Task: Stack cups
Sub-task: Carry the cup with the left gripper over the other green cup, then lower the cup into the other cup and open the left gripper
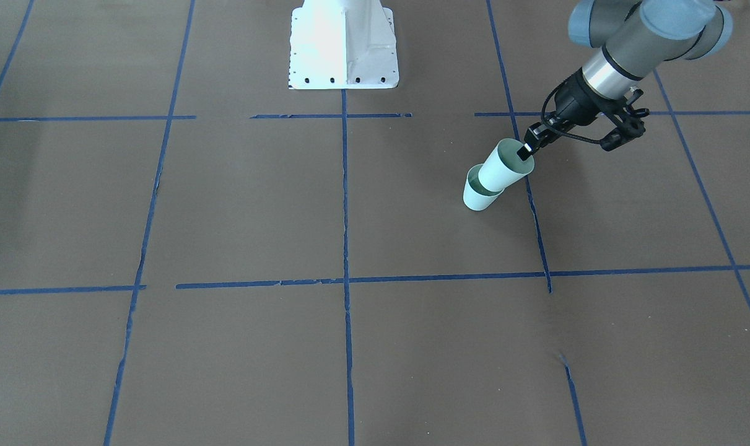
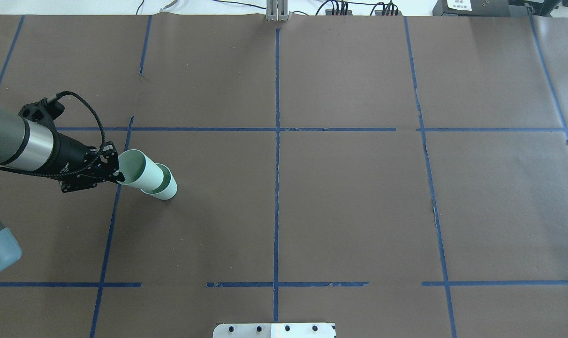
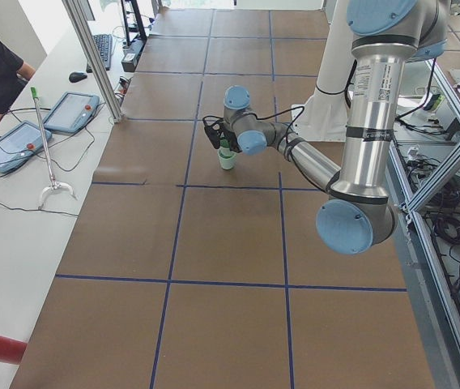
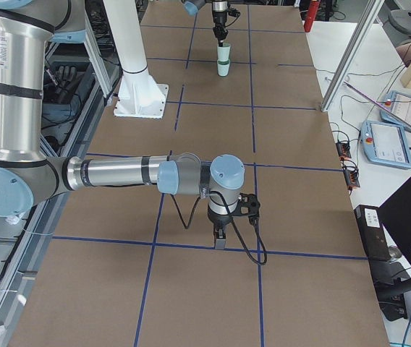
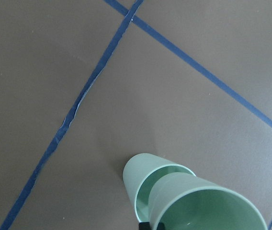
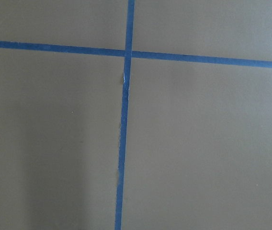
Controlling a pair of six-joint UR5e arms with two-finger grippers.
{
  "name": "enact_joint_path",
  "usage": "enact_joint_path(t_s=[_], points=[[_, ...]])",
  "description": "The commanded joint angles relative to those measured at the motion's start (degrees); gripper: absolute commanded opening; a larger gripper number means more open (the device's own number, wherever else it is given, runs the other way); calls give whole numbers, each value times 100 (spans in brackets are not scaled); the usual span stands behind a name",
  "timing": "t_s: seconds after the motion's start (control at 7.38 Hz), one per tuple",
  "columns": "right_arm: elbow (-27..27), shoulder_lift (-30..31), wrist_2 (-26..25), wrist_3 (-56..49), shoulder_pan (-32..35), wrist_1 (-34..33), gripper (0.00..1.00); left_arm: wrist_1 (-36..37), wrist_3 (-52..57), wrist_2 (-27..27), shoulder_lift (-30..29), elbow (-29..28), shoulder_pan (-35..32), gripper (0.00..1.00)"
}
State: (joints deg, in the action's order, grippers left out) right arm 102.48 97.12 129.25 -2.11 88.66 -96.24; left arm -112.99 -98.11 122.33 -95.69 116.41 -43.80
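Two pale mint-green cups are on the brown table. The lower cup (image 1: 475, 199) (image 2: 170, 189) (image 5: 135, 173) stands on the table. The upper cup (image 1: 501, 166) (image 2: 140, 172) (image 5: 208, 206) is tilted, with its bottom inside the lower cup's mouth. My left gripper (image 1: 526, 148) (image 2: 119, 177) is shut on the upper cup's rim, one finger inside and one outside. The pair also shows small in the exterior left view (image 3: 227, 156) and the exterior right view (image 4: 223, 58). My right gripper (image 4: 221, 242) points down well above the table, far from the cups; I cannot tell whether it is open or shut.
The table is covered in brown paper with a grid of blue tape lines (image 2: 276, 141). The robot's white base (image 1: 344, 46) stands at the table's edge. Tablets and cables (image 3: 68, 113) lie on the side bench, where a person sits.
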Motion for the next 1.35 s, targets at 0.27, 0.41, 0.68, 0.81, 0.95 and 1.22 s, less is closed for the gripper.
enact_joint_path(t_s=[0.27,0.41,0.68,0.81,0.95,1.22], points=[[0,0,3,0,2,0,100,145,3,-279,-55,32,30,0],[0,0,3,0,2,0,100,154,3,-288,-72,31,30,0],[0,0,3,0,2,0,100,154,12,-288,-90,5,30,0],[0,0,3,0,2,0,100,154,20,-288,-90,5,47,8],[0,0,3,0,2,0,100,154,20,-288,-99,5,82,31],[0,0,3,0,-7,0,100,146,47,-288,-160,-48,100,77]])
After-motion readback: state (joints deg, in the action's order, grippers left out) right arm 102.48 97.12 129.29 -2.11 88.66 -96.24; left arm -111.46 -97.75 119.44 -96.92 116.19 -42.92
